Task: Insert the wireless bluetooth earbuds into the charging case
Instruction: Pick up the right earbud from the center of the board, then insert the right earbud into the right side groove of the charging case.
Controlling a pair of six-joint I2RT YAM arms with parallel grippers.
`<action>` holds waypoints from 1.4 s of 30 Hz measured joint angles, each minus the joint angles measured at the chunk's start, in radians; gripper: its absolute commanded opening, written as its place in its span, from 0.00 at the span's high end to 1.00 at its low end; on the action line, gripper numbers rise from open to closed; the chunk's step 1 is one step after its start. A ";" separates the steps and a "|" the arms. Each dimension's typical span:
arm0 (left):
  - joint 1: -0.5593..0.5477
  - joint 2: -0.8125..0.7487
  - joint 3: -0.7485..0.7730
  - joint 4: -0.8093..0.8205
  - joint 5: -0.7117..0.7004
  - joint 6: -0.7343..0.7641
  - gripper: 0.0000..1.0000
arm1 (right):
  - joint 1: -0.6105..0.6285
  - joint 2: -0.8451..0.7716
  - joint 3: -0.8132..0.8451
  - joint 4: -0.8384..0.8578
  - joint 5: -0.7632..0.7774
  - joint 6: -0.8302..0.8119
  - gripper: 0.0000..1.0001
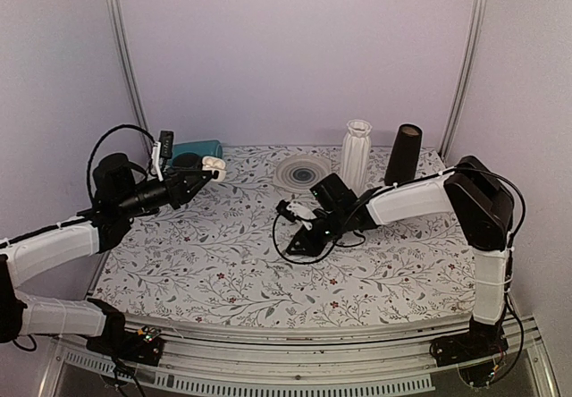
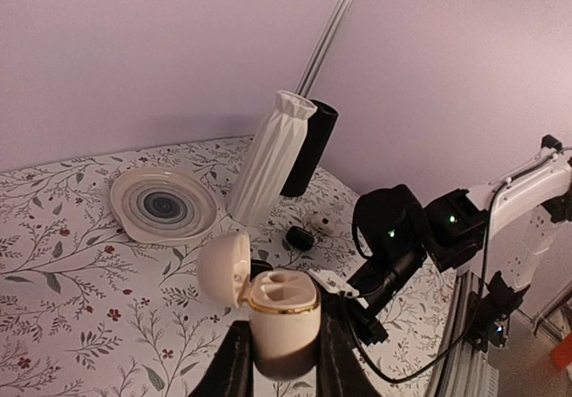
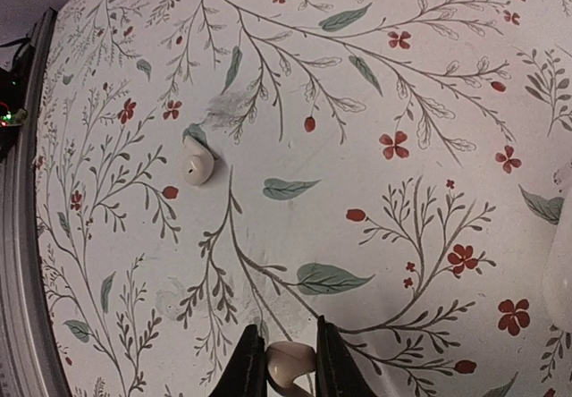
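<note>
Two arms reach over the floral worktop [image 1: 223,263]. Near the far-left corner, the left gripper [image 1: 201,177] holds the charging case [image 2: 281,312] raised off the surface. Its fingers [image 2: 234,361] are clamped on the case's lower body, and the lid [image 2: 223,267] is flipped open. A teal object [image 1: 198,149] sits behind it at the far edge. Further right along that edge are a swirl-patterned plate [image 1: 302,172], a ribbed white vase [image 1: 356,154] and a black cylinder [image 1: 404,154]. Around the middle of the worktop, the right gripper [image 1: 290,209] has its fingers [image 3: 250,366] drawn narrow, pinching one earbud [image 3: 288,358]. Whether that earbud touches the cloth cannot be told. The loose earbud [image 3: 197,164] lies on the cloth, well apart from that gripper.
</note>
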 measured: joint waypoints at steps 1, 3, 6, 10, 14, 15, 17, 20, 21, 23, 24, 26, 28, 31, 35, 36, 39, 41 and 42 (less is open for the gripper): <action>-0.013 0.007 0.000 0.002 -0.002 0.006 1.00 | -0.011 -0.011 -0.008 0.011 -0.029 0.019 0.90; -0.046 0.021 0.001 0.005 -0.011 0.025 1.00 | -0.031 -0.037 -0.020 0.034 -0.080 0.063 0.90; -0.084 0.036 0.001 0.018 -0.023 0.048 1.00 | -0.054 -0.076 -0.026 0.065 -0.145 0.122 0.90; -0.114 0.055 0.001 0.058 -0.047 0.074 1.00 | -0.061 -0.126 -0.026 0.096 -0.196 0.177 0.90; -0.157 0.070 -0.006 0.122 -0.083 0.117 1.00 | -0.061 -0.178 -0.026 0.121 -0.231 0.227 0.89; -0.170 0.072 -0.011 0.143 -0.092 0.128 1.00 | -0.061 -0.192 -0.026 0.127 -0.237 0.240 0.89; -0.188 0.077 -0.023 0.179 -0.102 0.147 1.00 | -0.061 -0.218 -0.026 0.137 -0.245 0.262 0.89; -0.202 0.093 -0.033 0.234 -0.116 0.173 1.00 | -0.061 -0.262 -0.026 0.155 -0.246 0.290 0.89; -0.204 0.099 -0.035 0.249 -0.119 0.179 1.00 | -0.061 -0.277 -0.026 0.161 -0.247 0.298 0.89; -0.209 0.108 -0.039 0.279 -0.120 0.193 1.00 | -0.061 -0.300 -0.026 0.171 -0.247 0.312 0.89; -0.211 0.114 -0.040 0.297 -0.120 0.201 1.00 | -0.061 -0.311 -0.026 0.175 -0.247 0.321 0.89; -0.217 0.127 -0.043 0.332 -0.119 0.214 1.00 | -0.061 -0.328 -0.026 0.189 -0.247 0.334 0.89; -0.222 0.142 -0.045 0.365 -0.118 0.225 1.00 | -0.063 -0.340 -0.026 0.198 -0.247 0.349 0.89; -0.229 0.167 -0.045 0.401 -0.115 0.237 1.00 | -0.064 -0.349 -0.026 0.211 -0.246 0.365 0.89; -0.245 0.195 -0.045 0.432 -0.116 0.257 1.00 | -0.064 -0.365 -0.026 0.227 -0.245 0.381 0.89; -0.249 0.202 -0.044 0.439 -0.116 0.260 1.00 | -0.064 -0.371 -0.026 0.233 -0.245 0.386 0.89; -0.259 0.226 -0.044 0.461 -0.116 0.267 1.00 | -0.064 -0.391 -0.026 0.257 -0.246 0.405 0.88; -0.262 0.241 -0.043 0.475 -0.116 0.268 1.00 | -0.064 -0.397 -0.026 0.267 -0.246 0.414 0.88; -0.264 0.247 -0.043 0.481 -0.116 0.268 1.00 | -0.064 -0.401 -0.026 0.275 -0.246 0.419 0.88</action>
